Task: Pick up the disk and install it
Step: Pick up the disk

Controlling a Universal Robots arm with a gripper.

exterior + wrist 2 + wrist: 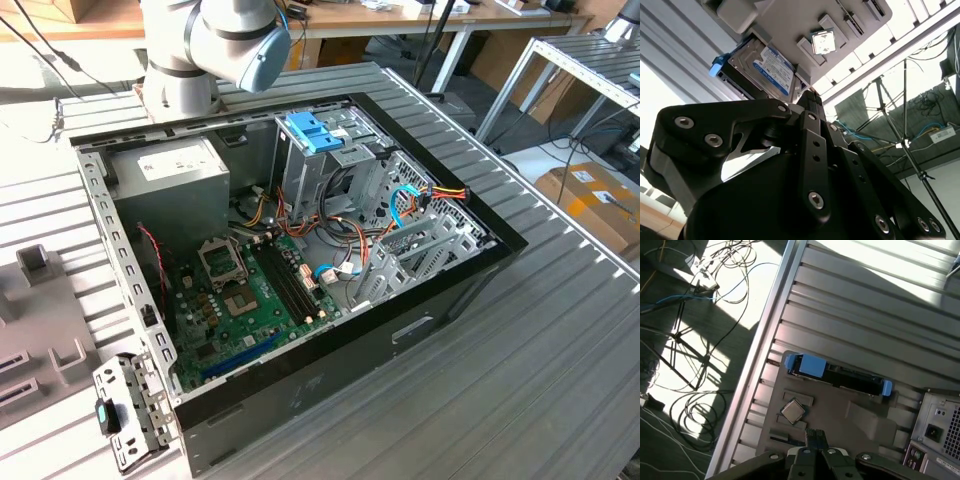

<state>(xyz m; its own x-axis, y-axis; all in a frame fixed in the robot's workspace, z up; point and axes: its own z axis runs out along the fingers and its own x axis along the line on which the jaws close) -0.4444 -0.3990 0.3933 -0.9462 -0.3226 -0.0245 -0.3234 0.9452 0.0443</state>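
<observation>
Disk: the disk (pixel 840 377) stands on its long edge in a slot of the grey holder tray (pixel 830 405). The tray lies on the ribbed worktop (pixel 520 380), with a loose processor chip (pixel 793 411) beside the disk.
Gripper: the gripper (pixel 815 436) hangs over the tray, apart from the disk. Its fingers (pixel 811 439) are pressed together on nothing.
Handling: probably stiff, dense for its size and smooth-sided, so prone to slip, and sensitive to knocks.
Hold: best taken mid-length across the two flat faces at the exposed edge. The blue plastic rails may flex.
First wrist view: the disk's thin edge, with a blue rail at each end.
Second wrist view: the white-and-blue label face (pixel 772 70).
Exterior view: the open computer case (pixel 400 340) mid-frame. Its drive cage (pixel 330 170) and light-blue bracket (pixel 312 132) are at upper centre.
</observation>
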